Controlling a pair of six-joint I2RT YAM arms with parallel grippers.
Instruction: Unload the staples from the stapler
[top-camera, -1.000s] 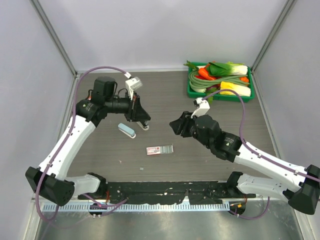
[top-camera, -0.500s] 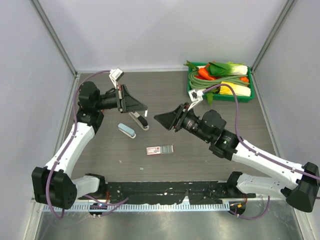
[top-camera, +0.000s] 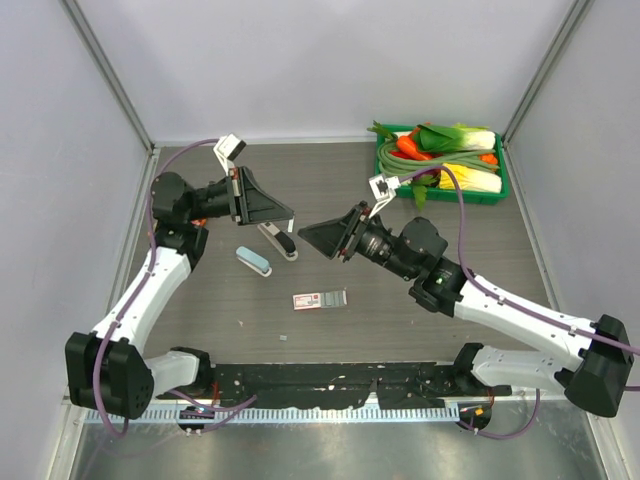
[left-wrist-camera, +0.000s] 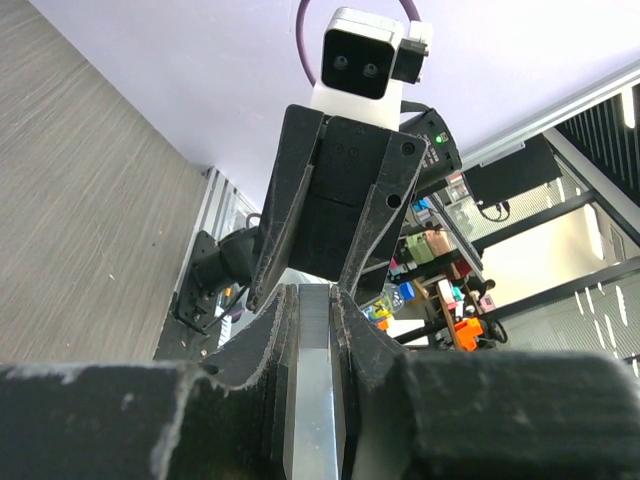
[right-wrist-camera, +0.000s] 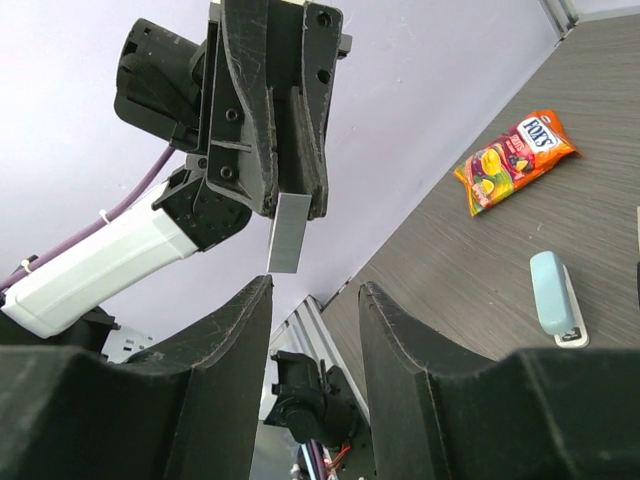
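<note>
Left tool (left-wrist-camera: 310, 300): my fingers were clamped on the staples (right-wrist-camera: 285, 232), a silvery strip jutting past their tips, raised off the table (top-camera: 350, 330).
Right tool (right-wrist-camera: 315, 300): partly open, empty, facing the strip, near but apart.
Stapler (top-camera: 253, 260): on the table below both tools, untouched.
Hard to see: strip too small overhead.
</note>
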